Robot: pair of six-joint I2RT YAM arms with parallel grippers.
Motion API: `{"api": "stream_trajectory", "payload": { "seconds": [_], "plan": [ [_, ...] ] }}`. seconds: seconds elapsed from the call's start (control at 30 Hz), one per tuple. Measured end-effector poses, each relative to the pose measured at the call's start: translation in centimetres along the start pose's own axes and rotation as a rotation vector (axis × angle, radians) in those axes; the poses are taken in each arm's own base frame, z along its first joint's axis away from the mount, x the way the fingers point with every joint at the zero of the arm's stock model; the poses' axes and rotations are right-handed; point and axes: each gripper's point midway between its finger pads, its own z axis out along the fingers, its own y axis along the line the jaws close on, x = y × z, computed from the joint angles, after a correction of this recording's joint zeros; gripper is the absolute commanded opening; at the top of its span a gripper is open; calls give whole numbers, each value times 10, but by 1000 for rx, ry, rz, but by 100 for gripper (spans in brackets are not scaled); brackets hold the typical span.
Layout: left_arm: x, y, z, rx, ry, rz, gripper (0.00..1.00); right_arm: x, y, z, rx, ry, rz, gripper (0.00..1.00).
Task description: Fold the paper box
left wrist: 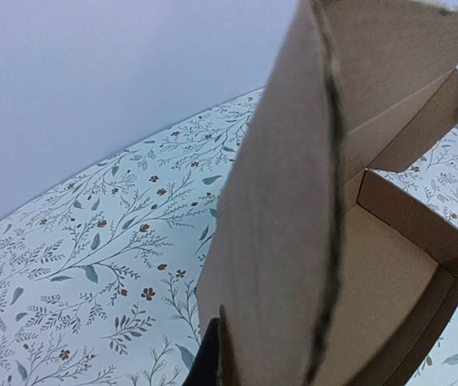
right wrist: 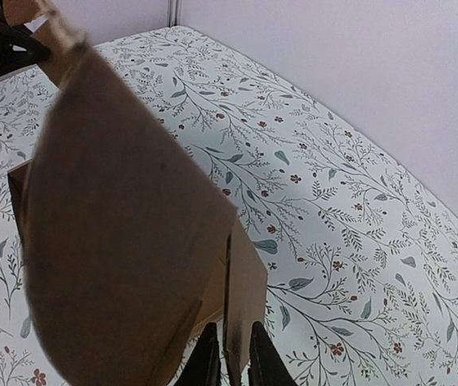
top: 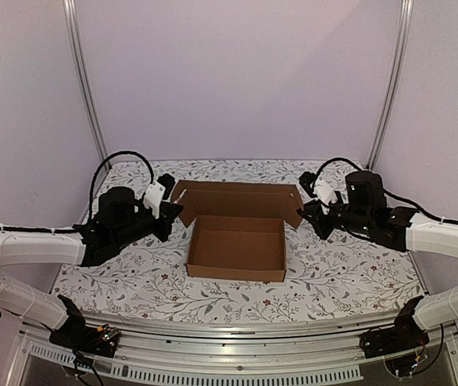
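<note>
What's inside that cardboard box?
The paper box shows only its bare brown floor; nothing lies there. Its near wall hides the floor strip just behind it.

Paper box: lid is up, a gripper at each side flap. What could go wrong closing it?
The right gripper is still closing on the flap only near its edge; it may slip off. The left gripper has its hold hidden behind cardboard, so an uneven pull could skew the lid. Nothing pins the paper box; it may slide.

The paper box [top: 237, 245] sits open on the floral-patterned table [top: 333, 281].
</note>
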Motion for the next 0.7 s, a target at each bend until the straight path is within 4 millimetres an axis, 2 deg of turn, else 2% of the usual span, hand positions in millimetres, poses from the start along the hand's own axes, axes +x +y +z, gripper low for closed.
{"api": "stream_trajectory", "payload": {
  "seconds": [0.1, 0.33, 0.7],
  "plan": [
    [-1, 0, 0, 0, 3, 0, 0, -2, 2, 0, -10, -7, 2, 0],
    [-5, 0, 2, 1, 26, -24, 0, -3, 2, 0, -14, -13, 25, 0],
    [-16, -12, 3, 25, 74, -180, 0, -10, 10, -10, -13, -23, 165, 0]
  ]
}}
